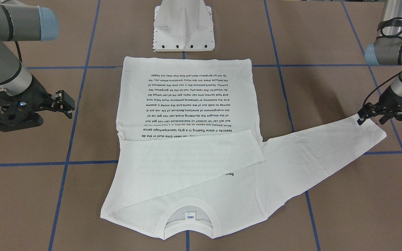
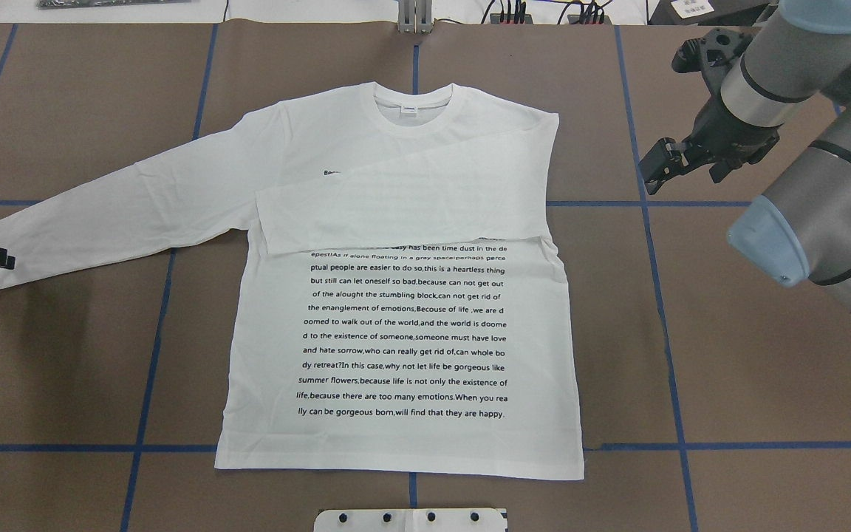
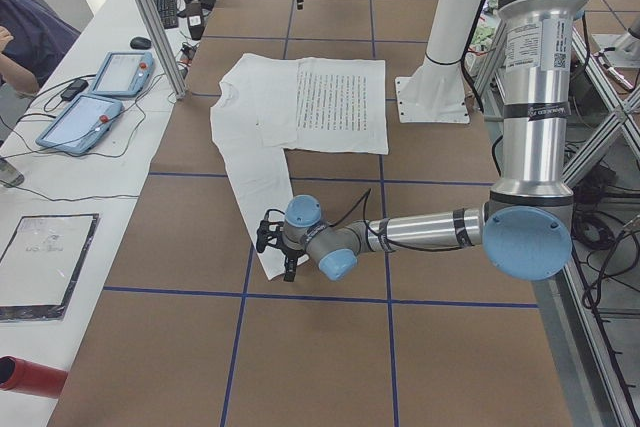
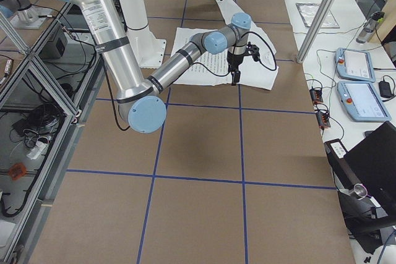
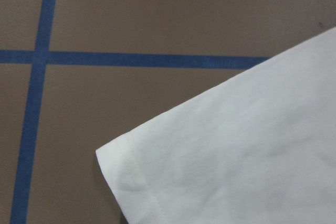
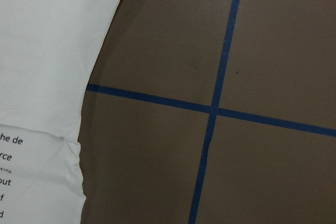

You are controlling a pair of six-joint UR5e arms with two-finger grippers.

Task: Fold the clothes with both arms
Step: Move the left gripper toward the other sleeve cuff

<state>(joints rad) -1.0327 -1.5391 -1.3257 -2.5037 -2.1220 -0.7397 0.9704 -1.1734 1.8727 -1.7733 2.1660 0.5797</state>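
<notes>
1 shirt [image 2: 403,443], 2 arms and 2 hands are on view, plus 1 white base [image 1: 183,31].

The shirt lies flat on the brown counter [image 2: 765,369], front up, collar [image 2: 412,103] on the far side from the robot and hem next to the base. 1 block of black text [image 2: 403,332] covers its body.

The left arm [image 3: 420,232] reaches low across the counter. The left hand [image 1: 371,118] sits at the cuff [image 5: 126,166] of the outstretched sleeve [image 2: 115,207]. Its 2 fingers stand wide apart and grip nothing. 1 fingertip overlaps the cuff's edge in the front view; I cannot tell whether it touches the cloth. The cuff lies flat on the counter, its corner near a crossing of 2 blue tape lines.

The outstretched sleeve runs from that cuff up to the shoulder. The other sleeve, the folded sleeve [image 2: 403,199], lies across the chest and hides the top lines of text.

The right hand [image 1: 66,103], on the right arm [image 2: 802,222], hangs above bare counter beside the shirt's shoulder, well clear of the cloth. Its fingers are apart and empty.
</notes>
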